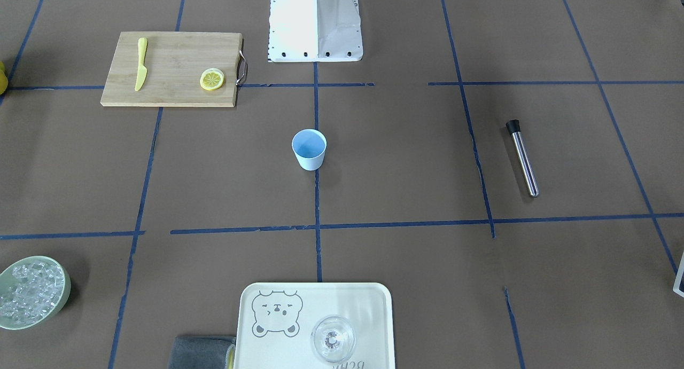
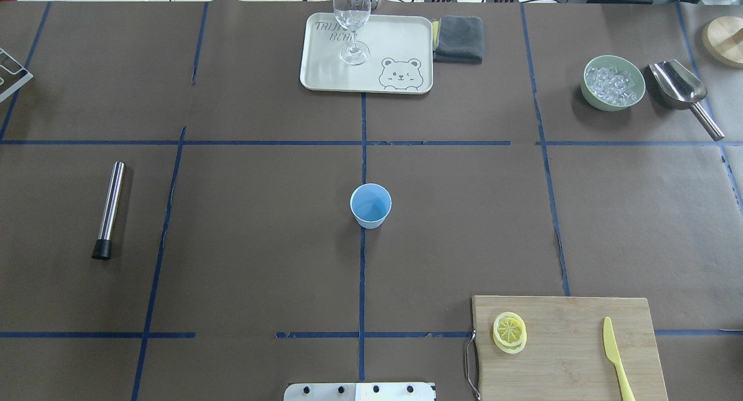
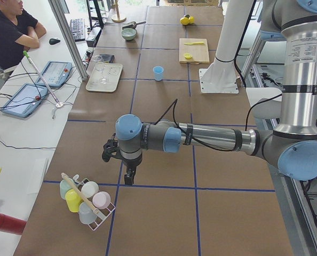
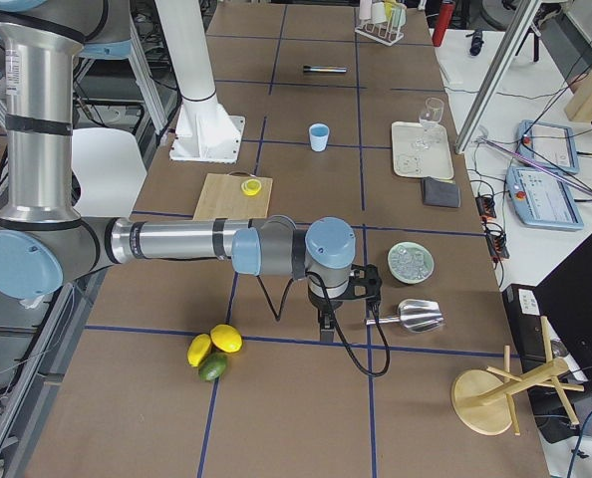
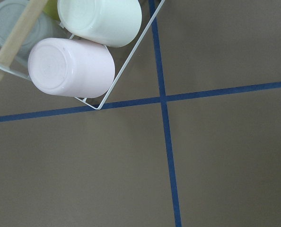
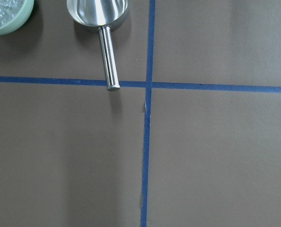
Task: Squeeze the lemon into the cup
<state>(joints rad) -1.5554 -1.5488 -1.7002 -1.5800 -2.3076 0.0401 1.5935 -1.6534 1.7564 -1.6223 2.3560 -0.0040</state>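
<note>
Two lemon slices (image 1: 212,79) lie stacked on a wooden cutting board (image 1: 171,86); they also show in the overhead view (image 2: 509,330). The pale-blue cup (image 1: 309,149) stands upright and empty at the table's middle (image 2: 370,205). My left gripper (image 3: 128,176) hangs far off at the table's left end, beside a rack of mugs (image 3: 86,200). My right gripper (image 4: 326,321) hangs at the right end, near a metal scoop (image 4: 416,317). Both show only in the side views, and they are open. Neither holds anything that I can see.
A yellow plastic knife (image 2: 616,357) lies on the board. A steel muddler (image 2: 109,208) lies at the left. A tray (image 2: 325,70) with a wine glass (image 2: 352,24) and a grey cloth (image 2: 458,38) stand at the far edge. A green bowl of ice (image 2: 613,82) is far right.
</note>
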